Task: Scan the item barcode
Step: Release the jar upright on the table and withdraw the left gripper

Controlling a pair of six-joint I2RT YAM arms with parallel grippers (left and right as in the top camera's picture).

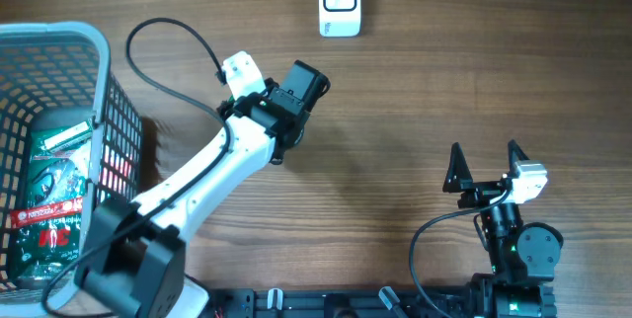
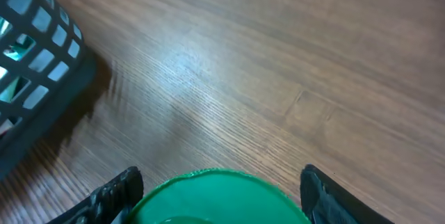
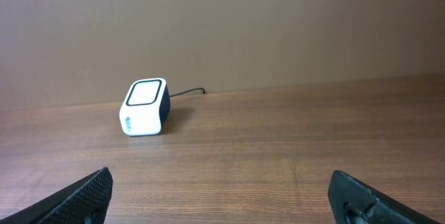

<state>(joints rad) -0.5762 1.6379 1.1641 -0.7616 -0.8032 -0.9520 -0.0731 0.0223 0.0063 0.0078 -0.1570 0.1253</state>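
Note:
In the left wrist view a round green item [image 2: 219,200] with a ridged rim fills the gap between my left gripper's [image 2: 219,182] black fingers, above the wooden table. The fingers press on its sides, so the gripper is shut on it. No barcode shows. From overhead the left gripper [image 1: 301,86] hides the item beneath it, between the basket and the white scanner [image 1: 339,2]. The scanner [image 3: 146,108] also shows far ahead in the right wrist view. My right gripper [image 1: 486,165] stands open and empty near the front right.
A grey mesh basket [image 1: 99,111] stands at the left edge with a green packet [image 1: 54,199] inside; its dark corner [image 2: 42,78] shows in the left wrist view. A black cable [image 1: 173,56] loops from the left arm.

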